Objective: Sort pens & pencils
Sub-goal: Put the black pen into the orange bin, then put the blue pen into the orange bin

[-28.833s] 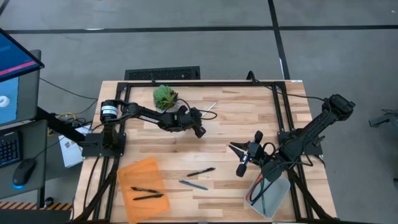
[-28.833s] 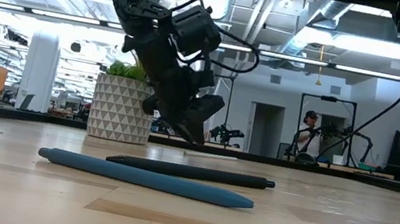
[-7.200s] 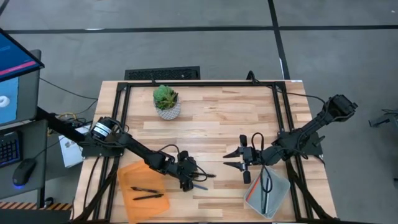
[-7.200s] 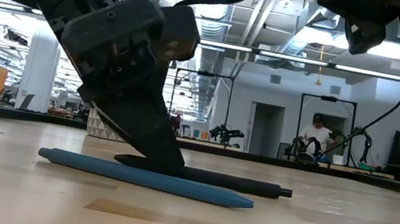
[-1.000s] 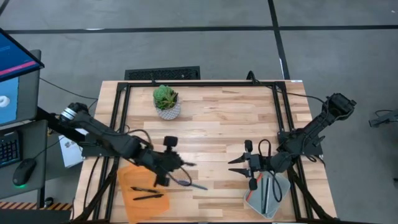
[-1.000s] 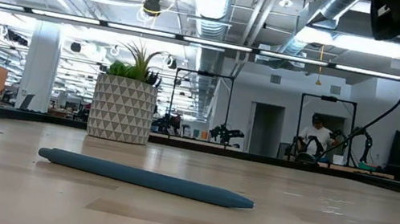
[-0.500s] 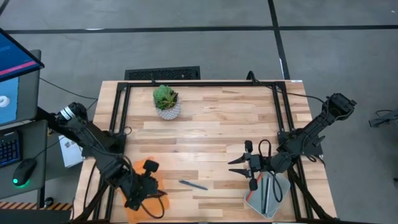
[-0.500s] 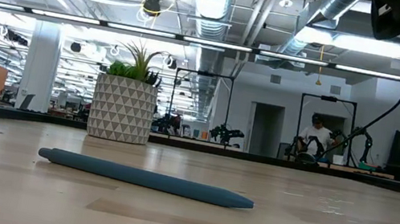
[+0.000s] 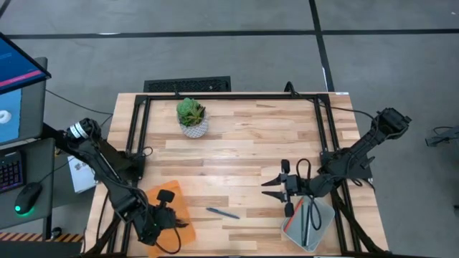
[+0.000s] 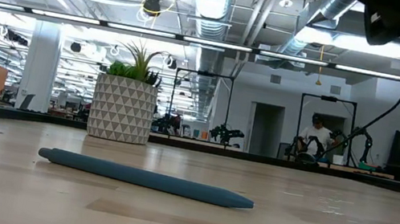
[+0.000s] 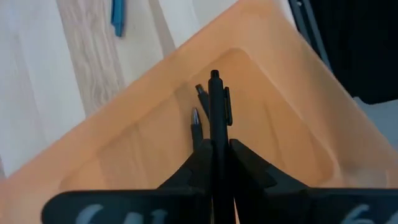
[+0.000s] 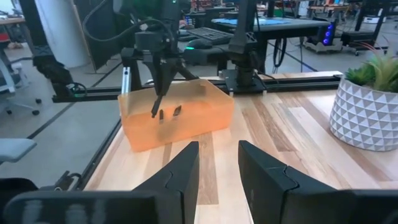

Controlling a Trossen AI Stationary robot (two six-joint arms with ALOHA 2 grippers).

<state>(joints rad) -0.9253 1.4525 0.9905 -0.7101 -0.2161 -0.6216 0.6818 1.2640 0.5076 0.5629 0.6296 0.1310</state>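
A slim black pen (image 11: 215, 106) is held clamped in the left gripper (image 11: 214, 149) over the translucent orange plastic bin (image 11: 280, 118). Release is judged next. The right gripper (image 12: 214, 163) is kept open, empty.

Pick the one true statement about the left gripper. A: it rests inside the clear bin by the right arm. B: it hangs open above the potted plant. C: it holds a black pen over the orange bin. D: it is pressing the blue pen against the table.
C: in the left wrist view the left gripper is shut on a black pen above the orange bin; the blue pen lies apart on the table.
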